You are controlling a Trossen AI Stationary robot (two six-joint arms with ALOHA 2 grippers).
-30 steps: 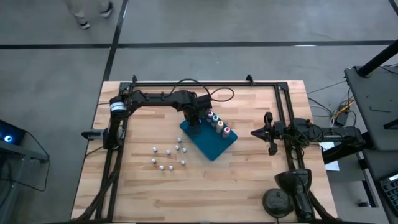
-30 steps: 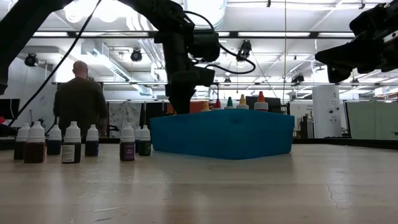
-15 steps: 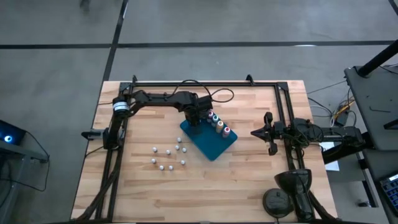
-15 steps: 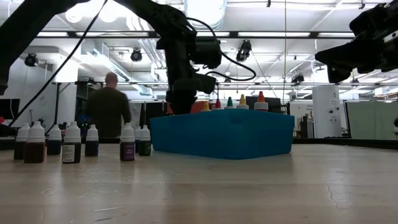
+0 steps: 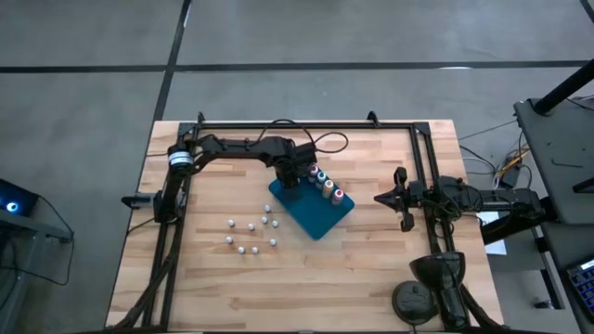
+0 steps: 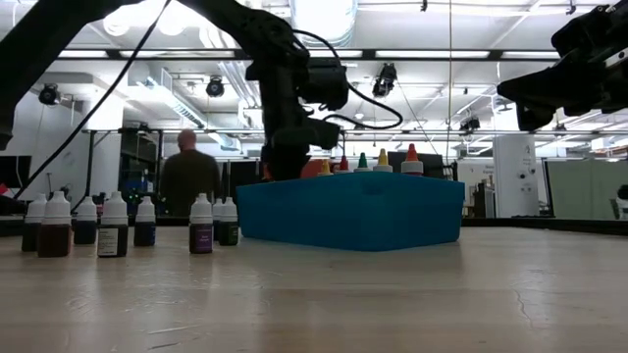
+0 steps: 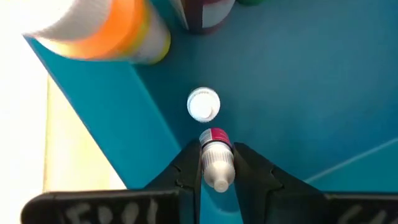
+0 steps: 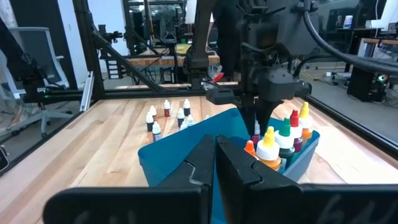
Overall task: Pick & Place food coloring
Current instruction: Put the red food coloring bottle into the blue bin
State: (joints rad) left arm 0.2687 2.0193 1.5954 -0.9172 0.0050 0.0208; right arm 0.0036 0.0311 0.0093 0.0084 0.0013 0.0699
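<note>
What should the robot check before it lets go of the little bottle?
1. Left tool grips the small white-topped bottle: ok.
2. Bottle is over the blue tray: ok.
3. Drop spot clear of the white-topped bottle already inside: cannot tell, it sits very close.
4. Tall coloured-top bottles upright in the tray: ok.
5. Right tool shut and parked away from the tray: ok.
6. More small bottles waiting on the table: ok.

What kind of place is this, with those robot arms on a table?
Probably a robotics lab or workshop. A wooden table with a black frame carries both arms, the hall behind has exposed ceiling ducts and lights, and benches and an office chair stand nearby.
</note>
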